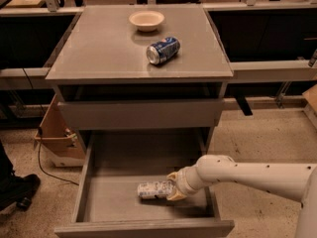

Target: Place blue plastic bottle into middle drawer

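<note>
In the camera view, the bottle [153, 190] lies on its side low in the open drawer [143, 228], right of the middle and nearer the front than the back. I cannot tell whether it rests on the floor or sits just above it.

If it is above the floor when let go, it may drop and roll, since it is round and the floor is flat. Pulling the arm [257, 175] back before the grip is loose could drag the bottle toward the right wall.

The gripper [171, 187] is inside the drawer at the bottle's right end. Its fingers [175, 197] are narrow, one on each side of that end, holding it.

Up on the counter [99, 48], the can [162, 50] and bowl [146, 20] sit well apart from all this.
</note>
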You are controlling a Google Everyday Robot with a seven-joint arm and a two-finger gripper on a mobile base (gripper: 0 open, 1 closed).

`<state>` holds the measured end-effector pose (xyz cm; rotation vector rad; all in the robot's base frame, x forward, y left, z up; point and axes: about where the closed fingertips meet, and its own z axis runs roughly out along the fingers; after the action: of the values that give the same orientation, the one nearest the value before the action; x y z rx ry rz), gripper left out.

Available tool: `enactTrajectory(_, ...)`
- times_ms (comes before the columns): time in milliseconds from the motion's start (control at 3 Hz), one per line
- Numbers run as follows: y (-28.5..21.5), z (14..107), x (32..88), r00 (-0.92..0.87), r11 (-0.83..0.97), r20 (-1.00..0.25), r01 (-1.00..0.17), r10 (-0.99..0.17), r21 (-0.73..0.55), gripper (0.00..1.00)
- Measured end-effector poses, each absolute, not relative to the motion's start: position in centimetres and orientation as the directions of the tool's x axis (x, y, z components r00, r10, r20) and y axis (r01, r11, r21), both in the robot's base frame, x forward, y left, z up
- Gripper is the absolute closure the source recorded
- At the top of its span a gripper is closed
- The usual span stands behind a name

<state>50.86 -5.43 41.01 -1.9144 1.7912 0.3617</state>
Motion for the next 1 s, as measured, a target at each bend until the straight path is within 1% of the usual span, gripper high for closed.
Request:
enactTrajectory(333,-5.4,41.0,50.9,0.104,-0.019,-0.507,-0.985,-0.856,-0.170,0.63)
enactTrajectory(667,-5.5,41.6,50.8,0.107,-0.020,-0.519,-0.985,-0.848,-0.171,0.32)
enactTrajectory(1000,-5.3,42.4,50.9,0.117,-0.025,-0.526,-0.984,-0.842,-0.179,0.08)
